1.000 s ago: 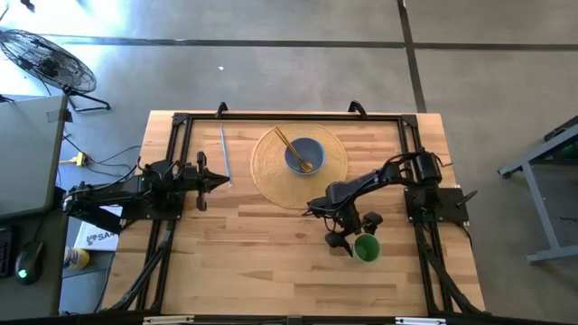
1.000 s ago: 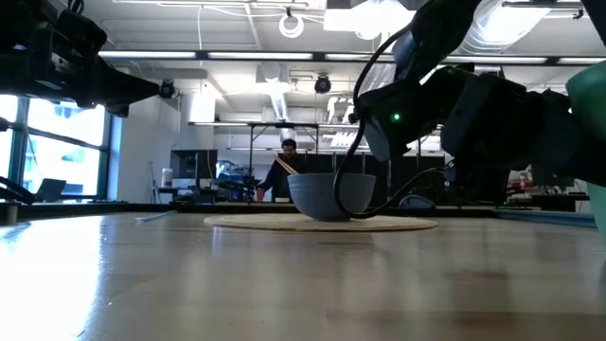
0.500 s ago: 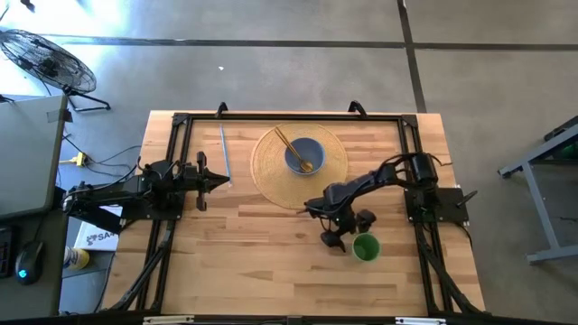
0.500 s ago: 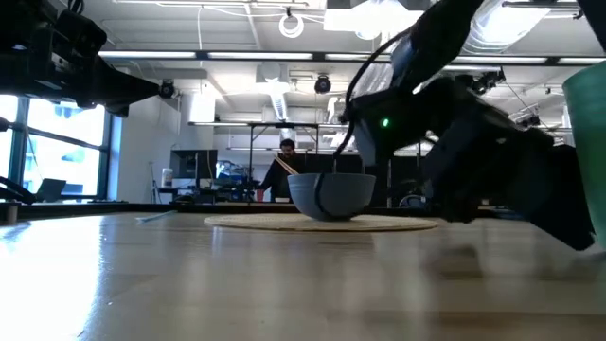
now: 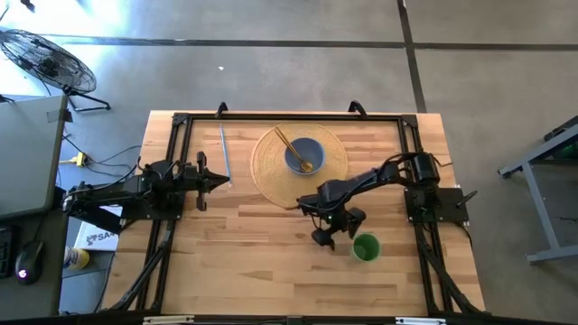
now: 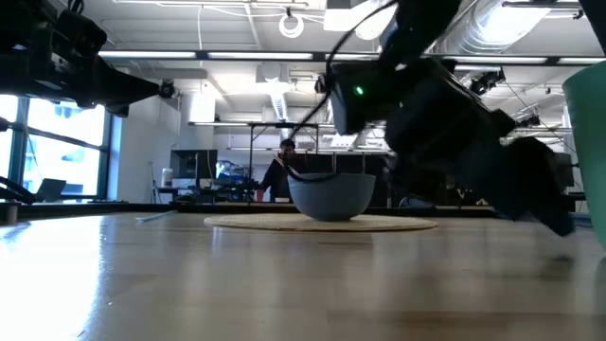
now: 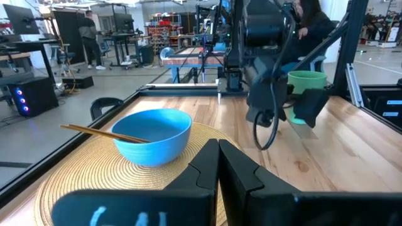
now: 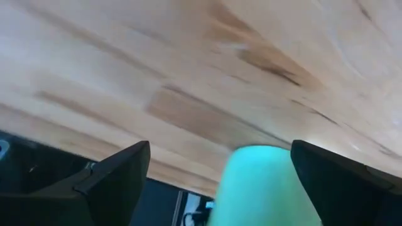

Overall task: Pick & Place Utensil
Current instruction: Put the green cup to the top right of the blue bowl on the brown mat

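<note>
My right gripper [image 5: 332,236] hangs beside the green cup [image 5: 366,246] — jaws wide, empty; left gripper [image 5: 223,181] waits, jaws together.

no legible text, box label under left arm [image 5: 93,236] (partly hidden)

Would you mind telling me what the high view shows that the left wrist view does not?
Only the high view shows the thin utensil lying on the table near the left gripper, plus the floor fan. The left wrist view shows people in the room. Both share the blue bowl holding utensils, the woven mat, the green cup and the right gripper.
</note>
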You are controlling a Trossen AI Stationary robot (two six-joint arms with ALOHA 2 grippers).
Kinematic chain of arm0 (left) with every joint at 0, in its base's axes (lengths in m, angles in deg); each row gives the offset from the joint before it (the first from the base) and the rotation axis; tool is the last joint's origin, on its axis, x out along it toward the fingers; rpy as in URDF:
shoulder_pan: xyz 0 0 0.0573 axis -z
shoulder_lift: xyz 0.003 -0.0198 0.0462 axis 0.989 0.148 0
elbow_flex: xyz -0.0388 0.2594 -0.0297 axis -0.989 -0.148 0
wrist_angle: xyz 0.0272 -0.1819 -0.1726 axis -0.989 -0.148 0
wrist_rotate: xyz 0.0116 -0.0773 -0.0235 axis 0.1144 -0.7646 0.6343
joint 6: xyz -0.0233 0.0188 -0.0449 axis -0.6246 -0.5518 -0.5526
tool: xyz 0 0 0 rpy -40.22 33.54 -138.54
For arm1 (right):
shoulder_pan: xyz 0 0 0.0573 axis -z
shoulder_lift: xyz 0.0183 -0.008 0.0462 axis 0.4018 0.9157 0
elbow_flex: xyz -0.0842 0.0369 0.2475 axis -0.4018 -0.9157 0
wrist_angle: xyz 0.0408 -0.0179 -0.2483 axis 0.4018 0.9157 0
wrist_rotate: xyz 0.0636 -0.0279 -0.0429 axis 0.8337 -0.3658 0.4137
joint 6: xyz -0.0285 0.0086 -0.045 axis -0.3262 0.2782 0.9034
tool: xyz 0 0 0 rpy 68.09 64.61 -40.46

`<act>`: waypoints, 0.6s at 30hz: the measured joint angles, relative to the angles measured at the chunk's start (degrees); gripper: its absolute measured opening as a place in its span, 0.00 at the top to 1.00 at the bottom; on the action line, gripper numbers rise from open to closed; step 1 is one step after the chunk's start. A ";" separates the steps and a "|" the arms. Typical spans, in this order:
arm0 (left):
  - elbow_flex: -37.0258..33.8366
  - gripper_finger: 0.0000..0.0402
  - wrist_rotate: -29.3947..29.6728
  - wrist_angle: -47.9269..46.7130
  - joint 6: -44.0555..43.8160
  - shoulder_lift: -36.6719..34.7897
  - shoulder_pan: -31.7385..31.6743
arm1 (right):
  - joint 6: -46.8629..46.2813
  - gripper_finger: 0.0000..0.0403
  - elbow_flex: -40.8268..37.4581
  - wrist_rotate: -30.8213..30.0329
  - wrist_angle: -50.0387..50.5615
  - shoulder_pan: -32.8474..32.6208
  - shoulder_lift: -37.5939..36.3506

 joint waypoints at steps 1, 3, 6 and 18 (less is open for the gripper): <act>0.00 1.00 0.00 0.00 0.00 0.00 0.00 | 0.66 0.06 1.39 -0.80 1.04 0.03 0.00; 0.00 1.00 0.01 0.00 0.00 0.00 0.01 | 1.99 0.06 4.72 -3.26 4.18 0.03 0.00; 0.00 1.00 0.00 0.00 0.00 0.00 -0.01 | 3.78 0.06 10.86 -7.97 11.38 -0.09 -0.02; 0.00 1.00 0.00 0.00 0.00 0.02 0.01 | -5.16 0.05 39.01 -29.06 35.05 -11.73 -0.12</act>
